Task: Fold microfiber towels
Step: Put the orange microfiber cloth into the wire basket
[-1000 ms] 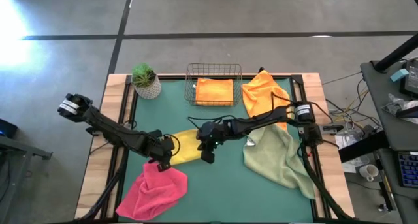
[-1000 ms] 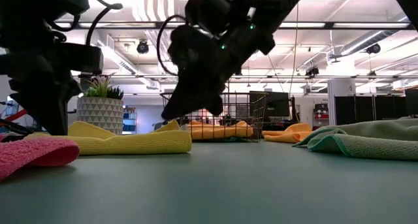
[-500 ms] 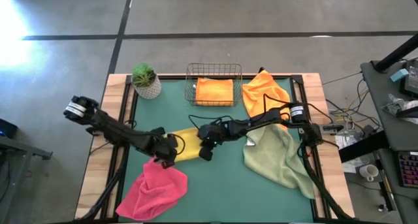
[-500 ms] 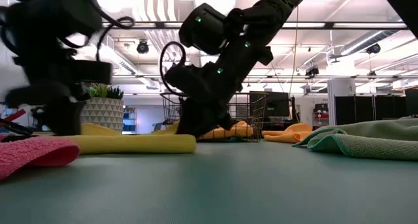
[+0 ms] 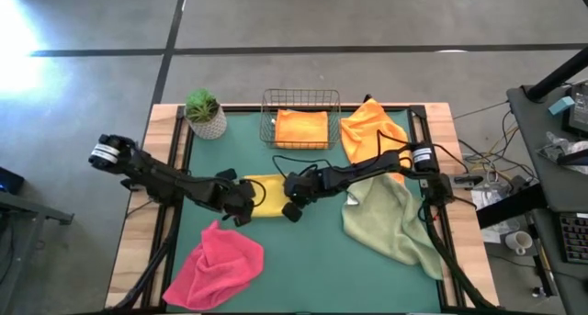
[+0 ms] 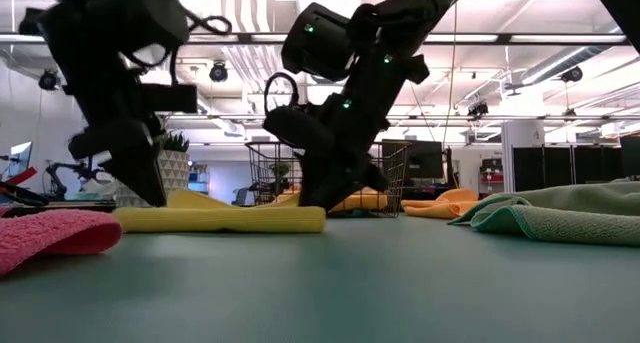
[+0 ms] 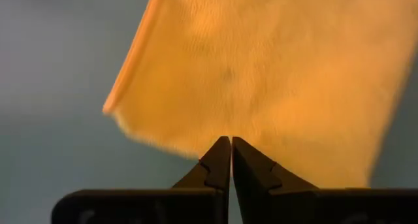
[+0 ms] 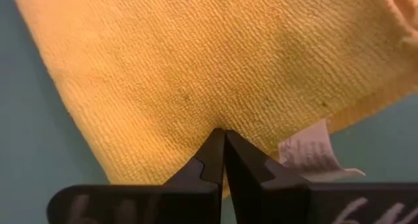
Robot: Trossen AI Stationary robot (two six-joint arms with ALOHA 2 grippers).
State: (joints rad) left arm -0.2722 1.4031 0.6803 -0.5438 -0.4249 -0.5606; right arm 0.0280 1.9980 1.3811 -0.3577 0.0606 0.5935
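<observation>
Since the earlier frames the yellow towel (image 5: 265, 195) has kept much the same shape, and both grippers have been moved slightly to the right over it. The left gripper (image 5: 243, 201) is seen at the towel's 9 o'clock end, its fingers pressed fully together with their tips at the cloth's edge; whether cloth is pinched cannot be told. The right gripper (image 5: 292, 205) is placed at the 3 o'clock end, likewise clenched tight, its tips against the towel beside a white label (image 8: 307, 152). The yellow towel lies at the centre of the green table (image 5: 312, 260). The pink towel (image 5: 216, 268) is found at 7 o'clock, the sage green towel (image 5: 390, 221) at 4 o'clock, one orange towel (image 5: 370, 129) at 1 o'clock, and another orange towel (image 5: 301, 128) inside the wire basket (image 5: 300, 96) at 12 o'clock.
</observation>
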